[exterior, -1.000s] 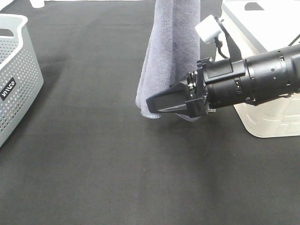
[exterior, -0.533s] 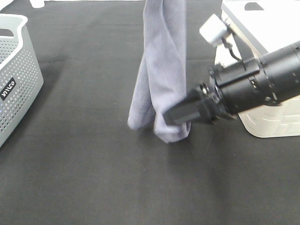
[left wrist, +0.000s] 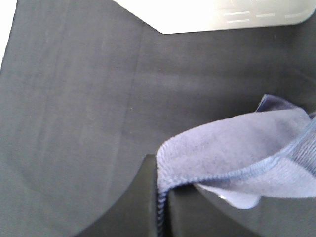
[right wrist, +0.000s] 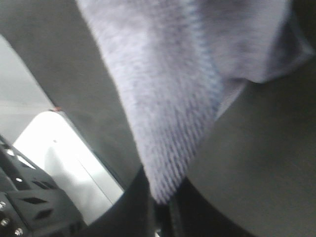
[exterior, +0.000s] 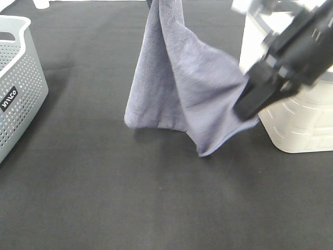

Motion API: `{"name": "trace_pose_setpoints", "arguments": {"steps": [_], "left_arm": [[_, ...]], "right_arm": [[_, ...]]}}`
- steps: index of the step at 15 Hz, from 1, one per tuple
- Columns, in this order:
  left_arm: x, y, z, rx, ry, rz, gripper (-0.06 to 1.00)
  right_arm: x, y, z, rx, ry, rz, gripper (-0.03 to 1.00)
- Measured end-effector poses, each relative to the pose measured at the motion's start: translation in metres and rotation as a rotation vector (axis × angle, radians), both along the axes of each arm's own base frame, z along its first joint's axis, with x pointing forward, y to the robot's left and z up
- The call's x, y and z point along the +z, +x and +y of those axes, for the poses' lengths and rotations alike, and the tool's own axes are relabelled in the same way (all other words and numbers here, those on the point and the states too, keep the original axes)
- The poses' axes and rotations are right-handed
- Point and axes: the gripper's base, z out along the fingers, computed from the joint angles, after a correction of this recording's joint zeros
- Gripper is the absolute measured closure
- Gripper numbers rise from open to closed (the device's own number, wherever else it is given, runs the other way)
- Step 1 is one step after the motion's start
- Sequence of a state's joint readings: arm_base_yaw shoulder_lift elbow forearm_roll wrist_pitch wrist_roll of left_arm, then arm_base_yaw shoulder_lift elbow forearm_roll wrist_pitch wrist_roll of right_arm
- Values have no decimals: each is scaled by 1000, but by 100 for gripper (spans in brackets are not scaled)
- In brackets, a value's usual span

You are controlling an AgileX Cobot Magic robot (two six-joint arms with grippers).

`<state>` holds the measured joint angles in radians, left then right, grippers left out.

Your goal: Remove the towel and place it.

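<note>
The greyish-lavender towel [exterior: 182, 88] hangs spread over the black table, its top corner running out of the exterior view at the upper middle. My right gripper [exterior: 248, 107] is shut on the towel's right edge and pulls it toward the white basket. The right wrist view shows the towel [right wrist: 168, 94] pinched between the dark fingers of the right gripper [right wrist: 160, 202]. In the left wrist view my left gripper [left wrist: 162, 197] is shut on the hemmed edge of the towel [left wrist: 232, 153]. The left gripper itself lies outside the exterior view.
A grey perforated basket [exterior: 15, 78] stands at the left edge. A white basket [exterior: 291, 125] stands at the right, just behind the right arm, and shows in the left wrist view as a pale wall [left wrist: 217, 12]. Black cloth [exterior: 130, 198] covers the table.
The right gripper has closed on the towel's lower edge and drawn it right and upward, spreading the hanging towel out. The towel's lower left corner has swung left.
</note>
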<state>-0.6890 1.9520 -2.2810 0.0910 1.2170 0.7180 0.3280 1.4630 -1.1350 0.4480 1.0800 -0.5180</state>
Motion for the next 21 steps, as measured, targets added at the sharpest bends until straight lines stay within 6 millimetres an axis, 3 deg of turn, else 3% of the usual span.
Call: {"name": "trace_pose_setpoints", "arguments": {"steps": [1,2,3,4,7,10,13,18,21], "left_arm": [[0,0,0,34,-28,19,94],[-5,5,0,163,-84,59,94],[-5,5,0,163,-84,59,94],[-11,11,1,281,-118,77,94],[-12,21,12,523,-169,30,94],[-12,31,24,613,-173,-11,94],[-18,60,44,672,-221,-74,94],[-23,102,73,726,-329,-212,94],[-21,125,90,743,-455,-325,94]], "right_arm": [[14,4,-3,-21,-46,-15,96],[42,13,-9,-77,-116,-88,96],[42,13,-9,-77,-116,-88,96],[54,19,-11,-101,-137,-127,96],[67,25,-12,-30,-159,-225,96],[67,41,-7,55,-148,-389,96],[56,70,1,101,-152,-495,96],[64,139,17,132,-206,-745,96],[58,180,29,115,-212,-843,96]]}}
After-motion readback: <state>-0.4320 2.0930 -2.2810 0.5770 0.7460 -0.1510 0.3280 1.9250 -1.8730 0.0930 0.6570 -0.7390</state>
